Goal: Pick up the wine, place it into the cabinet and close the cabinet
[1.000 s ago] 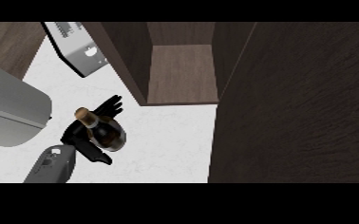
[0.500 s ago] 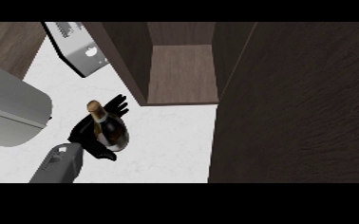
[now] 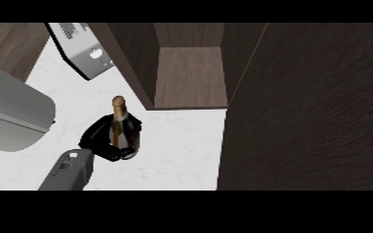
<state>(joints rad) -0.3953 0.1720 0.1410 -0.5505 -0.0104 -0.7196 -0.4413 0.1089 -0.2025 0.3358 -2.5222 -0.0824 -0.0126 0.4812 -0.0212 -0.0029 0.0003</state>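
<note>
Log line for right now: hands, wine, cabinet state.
left hand: shut on wine bottle | right hand: not in view | wine bottle: above counter, outside cabinet | cabinet door: open

White counter (image 3: 180, 147) with grey appliance (image 3: 85, 55)

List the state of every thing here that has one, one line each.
wine bottle: held in the hand, outside the cabinet
left hand: fingers curled round the wine bottle
cabinet: open, inside showing
cabinet door: swung open, at the view's right
right hand: not in view
</note>
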